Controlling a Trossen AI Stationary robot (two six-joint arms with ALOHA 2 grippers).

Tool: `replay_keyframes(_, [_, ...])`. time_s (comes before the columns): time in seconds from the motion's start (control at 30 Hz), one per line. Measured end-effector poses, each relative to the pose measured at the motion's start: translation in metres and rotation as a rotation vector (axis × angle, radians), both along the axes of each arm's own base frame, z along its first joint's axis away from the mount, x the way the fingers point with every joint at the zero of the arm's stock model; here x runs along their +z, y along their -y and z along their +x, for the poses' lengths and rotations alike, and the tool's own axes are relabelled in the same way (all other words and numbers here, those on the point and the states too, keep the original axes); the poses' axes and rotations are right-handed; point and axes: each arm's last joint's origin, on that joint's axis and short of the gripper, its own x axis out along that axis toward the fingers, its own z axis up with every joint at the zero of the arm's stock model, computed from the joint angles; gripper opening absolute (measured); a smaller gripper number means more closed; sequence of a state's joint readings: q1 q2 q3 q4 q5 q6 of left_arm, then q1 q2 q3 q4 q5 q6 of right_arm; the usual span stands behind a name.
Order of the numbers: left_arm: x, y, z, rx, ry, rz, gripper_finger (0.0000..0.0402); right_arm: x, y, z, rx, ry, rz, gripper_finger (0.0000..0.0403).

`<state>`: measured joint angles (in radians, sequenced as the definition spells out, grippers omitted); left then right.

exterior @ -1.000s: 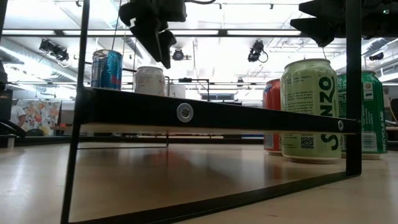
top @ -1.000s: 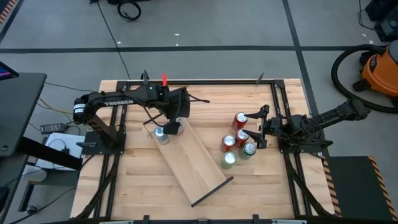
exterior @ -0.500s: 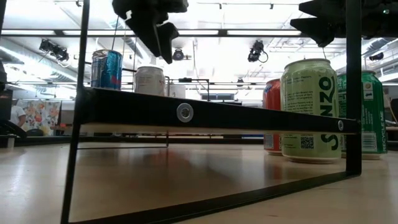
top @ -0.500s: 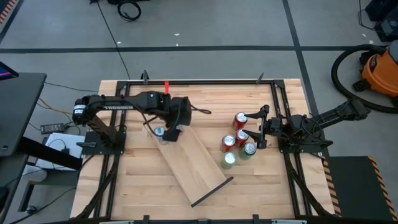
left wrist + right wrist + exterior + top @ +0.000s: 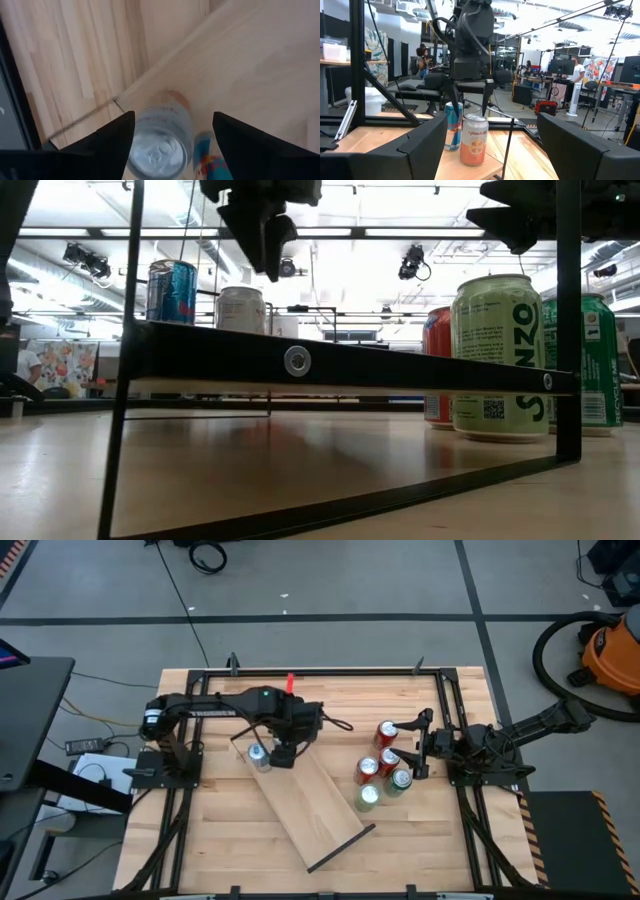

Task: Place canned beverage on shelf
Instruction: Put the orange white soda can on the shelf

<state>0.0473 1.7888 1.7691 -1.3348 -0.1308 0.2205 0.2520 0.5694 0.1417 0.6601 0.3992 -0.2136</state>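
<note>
The shelf (image 5: pixel 312 802), a pale plank with black rod ends, lies slantwise on the table. On its far-left end stand a blue can (image 5: pixel 172 290) and a white-and-orange can (image 5: pixel 473 140), both upright on their bases. My left gripper (image 5: pixel 173 115) hangs open above them, pointing down, a little to their right (image 5: pixel 284 750); in the low view its fingertips (image 5: pixel 268 265) are about level with the can tops. My right gripper (image 5: pixel 424 743) waits open at the table's right, beside several loose cans (image 5: pixel 385 765).
Red cans and green cans (image 5: pixel 497 355) stand together on the tabletop between the shelf's right side and my right gripper. Black frame rods (image 5: pixel 440 690) run along the table's far and side edges. An orange vacuum (image 5: pixel 610 650) sits on the floor beyond the right edge.
My left gripper has moved a little toward the table's near edge, staying above the two cans on the shelf. The cans and the shelf have kept their places.
</note>
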Motion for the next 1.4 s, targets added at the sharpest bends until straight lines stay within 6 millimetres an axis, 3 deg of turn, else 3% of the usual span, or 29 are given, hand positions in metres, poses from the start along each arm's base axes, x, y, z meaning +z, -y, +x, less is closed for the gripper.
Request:
replay_keyframes(0.3, [-0.004, -0.001, 0.002, -0.080, -0.041, 0.017, 0.0277, -0.002, 0.000, 0.000, 0.000, -0.019, -0.004, 0.0318])
replay_keyframes(0.73, [-0.004, -0.008, -0.003, -0.067, -0.082, 0.013, 0.0277, -0.002, 0.000, 0.000, 0.001, -0.018, -0.004, 0.0318])
replay_keyframes(1.1, [-0.031, -0.016, -0.005, -0.176, -0.172, 0.028, 0.0277, -0.002, 0.000, 0.000, 0.001, -0.018, -0.004, 0.0318])
replay_keyframes(1.4, [-0.031, -0.016, -0.003, -0.157, -0.150, 0.028, 0.0277, -0.002, 0.000, 0.000, 0.001, -0.018, -0.004, 0.0318])
